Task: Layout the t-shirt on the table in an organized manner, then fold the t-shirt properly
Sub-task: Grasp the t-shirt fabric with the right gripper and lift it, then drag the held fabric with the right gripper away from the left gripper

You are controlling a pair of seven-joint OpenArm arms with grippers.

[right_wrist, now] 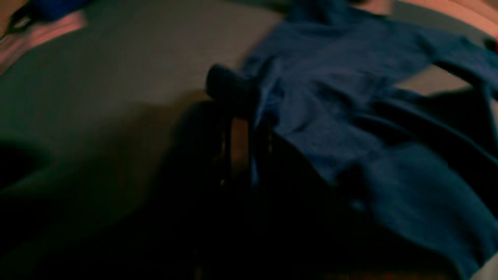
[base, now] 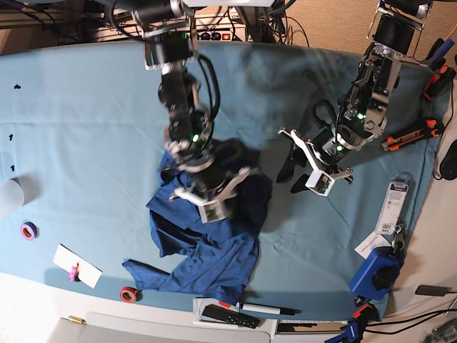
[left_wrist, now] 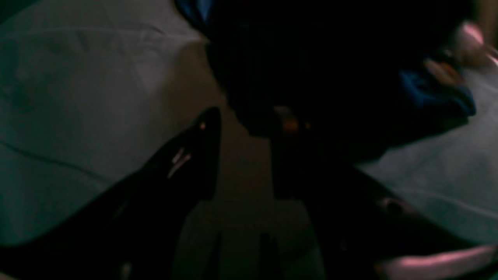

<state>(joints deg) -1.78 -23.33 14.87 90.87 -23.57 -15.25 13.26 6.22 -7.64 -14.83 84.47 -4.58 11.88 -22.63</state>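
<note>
The dark navy t-shirt (base: 207, 246) lies crumpled on the teal table (base: 86, 121), front of centre, with one part bunched up near its top right (base: 246, 175). My right gripper (base: 208, 200) sits over the shirt's upper part. In the blurred right wrist view the right gripper (right_wrist: 241, 116) looks shut on a fold of the t-shirt (right_wrist: 330, 97). My left gripper (base: 294, 168) is open and empty, just right of the shirt. In the left wrist view the left gripper (left_wrist: 249, 132) shows table between its fingers, and the dark shirt (left_wrist: 311, 58) lies just ahead.
Along the front edge are a red tape roll (base: 128, 294), a white card (base: 77, 266), a remote (base: 228, 316) and a marker (base: 268, 309). A purple tape roll (base: 28, 230) lies at the left. A blue block (base: 377, 271), a package (base: 393, 207) and an orange tool (base: 410, 134) lie at the right.
</note>
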